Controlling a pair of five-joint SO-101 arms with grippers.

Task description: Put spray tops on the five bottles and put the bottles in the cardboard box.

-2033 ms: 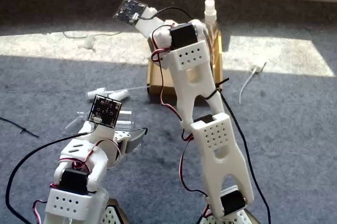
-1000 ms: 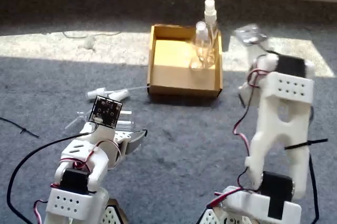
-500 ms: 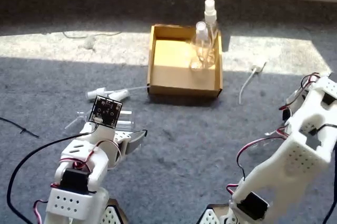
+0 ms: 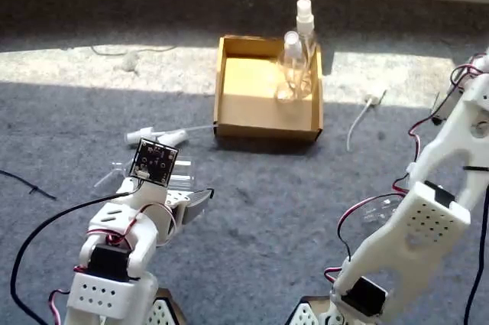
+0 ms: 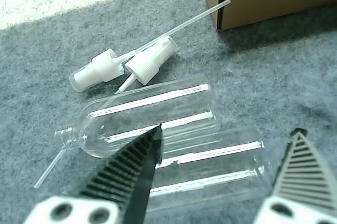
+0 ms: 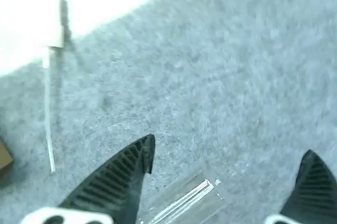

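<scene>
Two finished bottles first: one capped bottle (image 4: 292,65) and a taller capped bottle (image 4: 306,34) stand upright, spray tops on, close together at the far right side of the cardboard box (image 4: 263,128). The box sits open on the grey tabletop (image 4: 252,187), half in a band of sunlight (image 4: 69,65).

Over to the left. An uncapped bottle (image 5: 152,110) and a second uncapped bottle (image 5: 210,168) lie on their sides right beside each other, a little way in front of the box. Just past them, toward the box, a loose spray top (image 5: 97,71) and a second loose spray top (image 5: 152,61) lie touching, with a thin tube running out toward the box corner. The left tool (image 5: 227,132) hovers right above the two lying bottles, jaws spread wide, gripping nothing.

Now the right side. A third uncapped bottle (image 6: 184,200) lies flat on the tabletop, well apart from the box. The right tool (image 6: 230,147) hangs over it, jaws wide open and empty, one on either side of the bottle's end. Farther off, between that bottle and the box, a third loose spray top (image 6: 54,37) rests at the edge of the sunlight, its tube trailing into the shade.
</scene>
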